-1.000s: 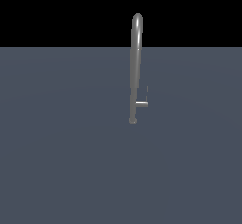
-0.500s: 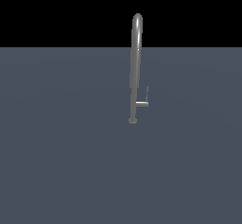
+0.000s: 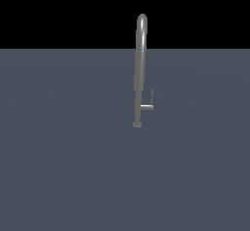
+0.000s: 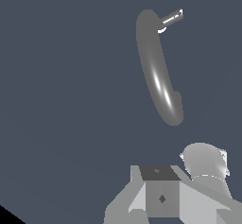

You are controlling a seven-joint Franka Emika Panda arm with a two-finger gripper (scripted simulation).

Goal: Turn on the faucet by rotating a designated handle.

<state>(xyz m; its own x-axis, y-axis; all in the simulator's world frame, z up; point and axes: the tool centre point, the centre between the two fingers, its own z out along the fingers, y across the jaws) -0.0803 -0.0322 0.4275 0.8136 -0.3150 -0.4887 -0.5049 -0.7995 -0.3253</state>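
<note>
The faucet (image 3: 140,64) is a tall, slim grey pipe curved over at the top, standing on a small round foot on the dark grey floor. The handle (image 3: 148,106) is a short stub sticking out from the pipe's lower part toward the exterior view's right, ending in a thin upright lever. The wrist view looks down on the faucet's curved top (image 4: 158,76), with the handle (image 4: 170,18) beyond it. Only grey parts of my gripper (image 4: 160,190) show in the wrist view, clear of the faucet. Whether it is open or shut is unclear. The gripper is out of the exterior view.
A flat dark grey floor (image 3: 63,166) spreads all around the faucet, with a black background behind it. A rounded light grey arm part (image 4: 205,166) sits beside the gripper body in the wrist view.
</note>
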